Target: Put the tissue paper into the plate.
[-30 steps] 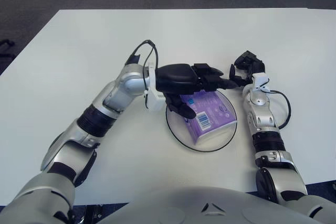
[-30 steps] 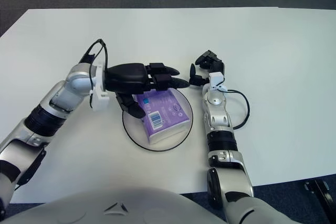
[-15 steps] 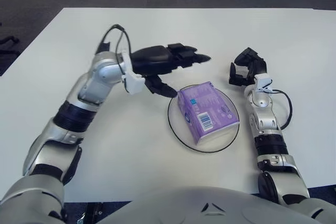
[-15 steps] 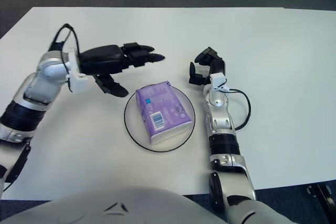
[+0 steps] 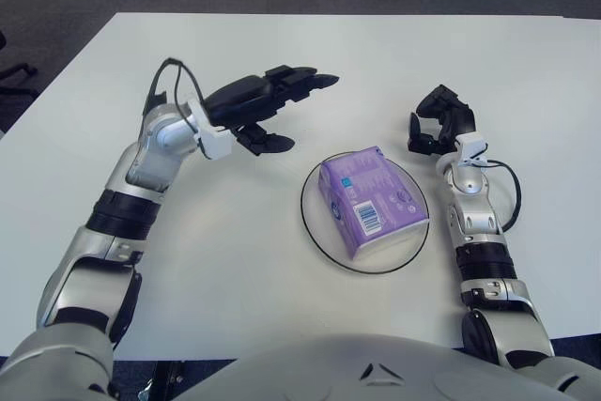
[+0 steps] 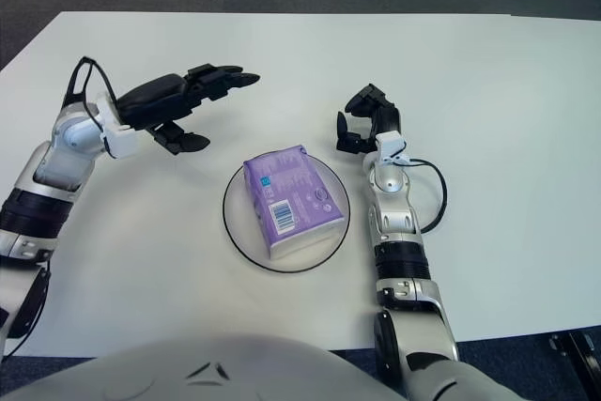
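Note:
A purple tissue pack (image 5: 368,199) lies inside the clear, dark-rimmed plate (image 5: 315,229) near the middle of the white table. My left hand (image 5: 279,105) hovers above the table up and to the left of the plate, fingers spread and empty, apart from the pack. My right hand (image 5: 434,122) is parked just right of the plate, fingers curled and empty.
The white table (image 5: 329,53) stretches wide behind and beside the plate. A black cable (image 5: 508,196) loops off my right forearm. Dark floor lies beyond the far table edge.
My left hand lifted off the plate and drew back to the upper left. The pack stays in the plate. The right hand has barely moved.

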Action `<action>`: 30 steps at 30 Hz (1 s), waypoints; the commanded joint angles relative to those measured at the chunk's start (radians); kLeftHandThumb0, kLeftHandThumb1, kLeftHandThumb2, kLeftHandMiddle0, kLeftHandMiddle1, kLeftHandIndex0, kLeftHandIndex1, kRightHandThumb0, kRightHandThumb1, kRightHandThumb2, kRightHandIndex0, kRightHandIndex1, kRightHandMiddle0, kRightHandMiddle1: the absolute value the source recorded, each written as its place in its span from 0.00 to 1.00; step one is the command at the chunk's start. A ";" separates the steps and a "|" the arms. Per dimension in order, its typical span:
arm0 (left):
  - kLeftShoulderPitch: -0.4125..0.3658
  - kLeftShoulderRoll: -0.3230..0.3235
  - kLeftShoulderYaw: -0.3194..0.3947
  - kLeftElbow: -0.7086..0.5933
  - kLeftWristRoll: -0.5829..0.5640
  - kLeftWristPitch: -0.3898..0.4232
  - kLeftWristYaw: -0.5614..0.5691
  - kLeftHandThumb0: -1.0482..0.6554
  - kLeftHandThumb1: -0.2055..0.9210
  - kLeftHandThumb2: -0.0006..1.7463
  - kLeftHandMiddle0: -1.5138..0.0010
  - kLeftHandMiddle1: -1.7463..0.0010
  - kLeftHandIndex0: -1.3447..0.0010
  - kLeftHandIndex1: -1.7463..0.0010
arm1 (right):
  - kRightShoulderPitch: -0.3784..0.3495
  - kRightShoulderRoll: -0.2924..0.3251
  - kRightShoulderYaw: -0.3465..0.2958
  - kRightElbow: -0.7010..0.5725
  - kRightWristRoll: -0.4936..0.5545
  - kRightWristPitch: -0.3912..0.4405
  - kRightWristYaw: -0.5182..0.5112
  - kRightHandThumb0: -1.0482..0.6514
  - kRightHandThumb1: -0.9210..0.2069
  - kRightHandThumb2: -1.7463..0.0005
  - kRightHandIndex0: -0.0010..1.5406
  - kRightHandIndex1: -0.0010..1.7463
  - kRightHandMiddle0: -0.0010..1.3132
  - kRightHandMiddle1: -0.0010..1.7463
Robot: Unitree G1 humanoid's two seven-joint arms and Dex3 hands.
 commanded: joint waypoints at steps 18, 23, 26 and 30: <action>0.141 -0.172 0.162 0.129 -0.154 0.130 0.252 0.00 1.00 0.63 0.84 0.59 1.00 0.37 | 0.167 0.051 -0.006 0.093 0.031 -0.038 0.014 0.33 0.53 0.25 0.84 1.00 0.47 1.00; 0.235 -0.257 0.214 0.060 -0.158 0.199 0.379 0.20 0.98 0.53 0.77 0.19 0.89 0.06 | 0.168 0.052 -0.008 0.092 0.037 -0.040 0.021 0.34 0.53 0.25 0.84 1.00 0.46 1.00; 0.264 -0.300 0.240 0.039 -0.192 0.239 0.418 0.33 0.93 0.43 0.70 0.06 0.83 0.02 | 0.169 0.053 -0.010 0.091 0.040 -0.042 0.027 0.33 0.53 0.25 0.84 1.00 0.46 1.00; 0.275 -0.353 0.266 0.011 -0.238 0.311 0.460 0.38 0.85 0.45 0.59 0.01 0.78 0.00 | 0.169 0.052 -0.011 0.091 0.040 -0.043 0.032 0.34 0.53 0.25 0.83 1.00 0.46 1.00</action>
